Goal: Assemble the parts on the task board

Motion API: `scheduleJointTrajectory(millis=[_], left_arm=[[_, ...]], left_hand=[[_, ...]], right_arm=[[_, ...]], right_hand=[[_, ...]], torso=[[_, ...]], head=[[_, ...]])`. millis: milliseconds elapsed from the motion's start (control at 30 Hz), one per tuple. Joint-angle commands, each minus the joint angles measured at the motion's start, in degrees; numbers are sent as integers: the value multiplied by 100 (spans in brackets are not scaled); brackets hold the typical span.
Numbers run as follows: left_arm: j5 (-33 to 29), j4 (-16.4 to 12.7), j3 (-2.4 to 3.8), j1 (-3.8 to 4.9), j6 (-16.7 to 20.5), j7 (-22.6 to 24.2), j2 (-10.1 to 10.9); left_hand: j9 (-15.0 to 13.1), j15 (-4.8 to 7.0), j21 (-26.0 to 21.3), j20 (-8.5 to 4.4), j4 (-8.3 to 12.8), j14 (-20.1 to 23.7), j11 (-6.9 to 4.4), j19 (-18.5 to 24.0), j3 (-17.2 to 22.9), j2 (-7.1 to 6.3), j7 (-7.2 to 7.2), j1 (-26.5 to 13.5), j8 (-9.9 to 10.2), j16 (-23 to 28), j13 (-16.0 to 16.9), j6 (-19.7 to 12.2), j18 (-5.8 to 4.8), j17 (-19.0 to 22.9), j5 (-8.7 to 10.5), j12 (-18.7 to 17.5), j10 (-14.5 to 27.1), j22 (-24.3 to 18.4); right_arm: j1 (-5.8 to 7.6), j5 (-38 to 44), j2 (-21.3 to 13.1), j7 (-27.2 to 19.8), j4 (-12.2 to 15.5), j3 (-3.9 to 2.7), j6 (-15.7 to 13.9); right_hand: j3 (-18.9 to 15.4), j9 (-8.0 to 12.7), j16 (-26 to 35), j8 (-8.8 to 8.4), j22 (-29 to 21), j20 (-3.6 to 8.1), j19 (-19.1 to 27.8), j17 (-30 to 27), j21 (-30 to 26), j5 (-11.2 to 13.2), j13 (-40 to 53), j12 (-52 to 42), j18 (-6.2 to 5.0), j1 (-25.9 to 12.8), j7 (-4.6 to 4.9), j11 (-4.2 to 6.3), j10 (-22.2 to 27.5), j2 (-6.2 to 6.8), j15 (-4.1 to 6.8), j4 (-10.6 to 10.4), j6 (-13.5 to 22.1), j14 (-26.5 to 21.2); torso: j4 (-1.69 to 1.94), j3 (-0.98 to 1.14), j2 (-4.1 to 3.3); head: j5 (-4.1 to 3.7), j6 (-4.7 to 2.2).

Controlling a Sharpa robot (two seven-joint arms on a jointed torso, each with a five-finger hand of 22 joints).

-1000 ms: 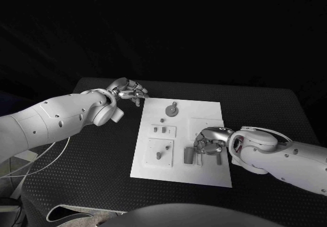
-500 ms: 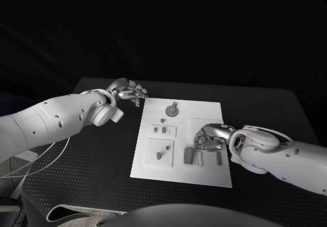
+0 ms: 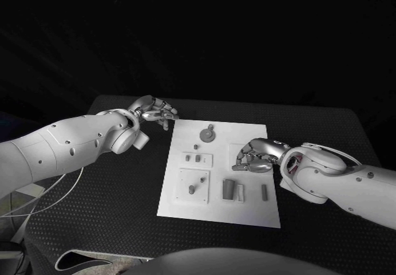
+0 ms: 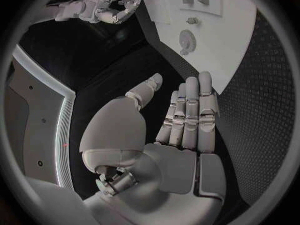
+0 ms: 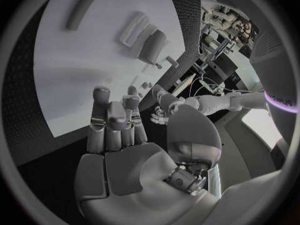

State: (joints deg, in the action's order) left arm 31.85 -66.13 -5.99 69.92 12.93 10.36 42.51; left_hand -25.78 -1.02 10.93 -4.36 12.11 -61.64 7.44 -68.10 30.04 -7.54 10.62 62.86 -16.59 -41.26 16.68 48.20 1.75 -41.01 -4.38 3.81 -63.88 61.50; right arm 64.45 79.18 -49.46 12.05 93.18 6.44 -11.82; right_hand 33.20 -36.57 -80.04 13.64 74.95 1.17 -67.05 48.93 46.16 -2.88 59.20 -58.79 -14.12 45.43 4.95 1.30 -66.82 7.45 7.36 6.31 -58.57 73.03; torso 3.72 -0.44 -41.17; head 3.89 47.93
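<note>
Your right hand (image 3: pixel 254 157) hovers right of centre in the head view, over the task board (image 3: pixel 248 209); its fingers (image 5: pixel 111 116) lie close together, slightly curled, with nothing between them. Your left hand (image 3: pixel 153 109) sits upper left, just off the board's far corner, fingers (image 4: pixel 190 110) straight and side by side, thumb apart, also holding nothing. Below the right hand lie loose parts: a block (image 3: pixel 228 188) and a thin bar (image 3: pixel 264 191). You look to be between picks. Next, lower the right hand onto one part and close squarely on it.
</note>
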Motion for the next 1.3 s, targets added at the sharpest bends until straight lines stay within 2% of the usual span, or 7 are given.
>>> scheduleJointTrajectory(millis=[33, 100, 433, 567, 700, 933, 1300], left_arm=[[-2, -21, 3, 5, -66, 5, -5], [-4, -26, 3, 5, -71, -2, -4], [-52, -27, 2, 7, -158, -20, -3], [-101, -18, 1, 7, -180, -17, -2], [-103, -22, 1, 7, -204, -15, -19], [-103, -21, 1, 7, -212, -19, -13], [-102, -36, 0, 7, -239, -38, 10]], left_hand=[[8, -10, -28, -18, -56, -40, -6, -34, -13, 5, 21, -65, -25, 23, -10, -6, 303, -14, 24, 12, 50, 9], [9, -11, -30, -18, -70, -40, -6, -34, -15, 5, 20, -78, -25, 27, -12, -7, 303, -17, 24, 12, 51, 10], [22, -23, -64, -9, -276, -23, 6, -11, -74, 2, 26, -290, -22, 68, -37, -31, 306, -49, 67, 4, 91, 17], [45, -33, -110, -4, -677, 7, 15, 31, -242, 26, 45, -825, 8, 107, -62, -91, 318, -73, 89, 1, 140, 9], [45, -35, -144, 2, -784, 33, 19, 66, -519, 90, 41, -1136, 4, 126, -81, -109, 337, -103, -6, 3, 172, 9], [46, -39, -157, 6, -783, 41, 25, 73, -577, 106, 40, -1161, 3, 135, -93, -116, 344, -115, -3, -1, 198, 9], [52, -45, -168, 12, -759, 45, 31, 76, -634, 84, 48, -1159, 11, 144, -106, -140, 351, -127, 10, -2, 227, 10]], right_arm=[[68, -1068, 6, 1146, 34, 7, 1468], [69, -1248, 10, 1327, 59, 8, 1662], [69, -1542, 53, 1732, 188, 49, 2056], [69, -1328, 184, 1702, 157, 69, 1855], [69, -1317, 307, 1597, 133, 92, 1557], [68, -1069, 460, 1609, 0, 102, 1479], [59, -878, 582, 1681, -201, 198, 1382]], right_hand=[[16, -8, 13, 34, 25, 39, -47, 1, -38, -7, -13, -5, -86, -465, -25, 33, -63, 227, 38, -419, -71, 31], [317, -13, 5, 45, 30, 129, -86, 12, -41, 7, -22, -4, -88, -588, -62, 73, -103, 442, 76, -754, -102, 50], [486, -76, -97, 119, 90, 157, -139, 87, 10, 9, -8, -42, -88, -927, -98, 114, -214, 783, 111, -1346, -210, 90], [478, -94, -134, 136, 108, 179, -151, 112, 40, 8, -9, -41, -88, -967, -111, 129, -240, 912, 126, -1447, -230, 90], [313, -116, -162, 156, 120, 195, -146, 134, 73, 4, -18, -29, -88, -991, -127, 145, -272, 855, 140, -1433, -255, 82], [147, -136, -175, 162, 116, 216, -115, 147, 95, 6, -18, -14, -88, -949, -138, 156, -284, 742, 152, -1371, -255, 66], [-116, -151, -161, 141, 100, 214, -60, 144, 106, 7, -1, 9, -88, -671, -128, 146, -263, 576, 144, -938, -220, 43]], torso=[[5, -8, 4], [4, -12, 6], [1, -3, 2], [-4, 0, 0], [3, 4, -2], [8, 0, -2], [15, -5, 1]], head=[[-23, 7], [-24, 10], [-7, 27], [-9, 16], [-22, 15], [-26, 21], [-2, 37]])
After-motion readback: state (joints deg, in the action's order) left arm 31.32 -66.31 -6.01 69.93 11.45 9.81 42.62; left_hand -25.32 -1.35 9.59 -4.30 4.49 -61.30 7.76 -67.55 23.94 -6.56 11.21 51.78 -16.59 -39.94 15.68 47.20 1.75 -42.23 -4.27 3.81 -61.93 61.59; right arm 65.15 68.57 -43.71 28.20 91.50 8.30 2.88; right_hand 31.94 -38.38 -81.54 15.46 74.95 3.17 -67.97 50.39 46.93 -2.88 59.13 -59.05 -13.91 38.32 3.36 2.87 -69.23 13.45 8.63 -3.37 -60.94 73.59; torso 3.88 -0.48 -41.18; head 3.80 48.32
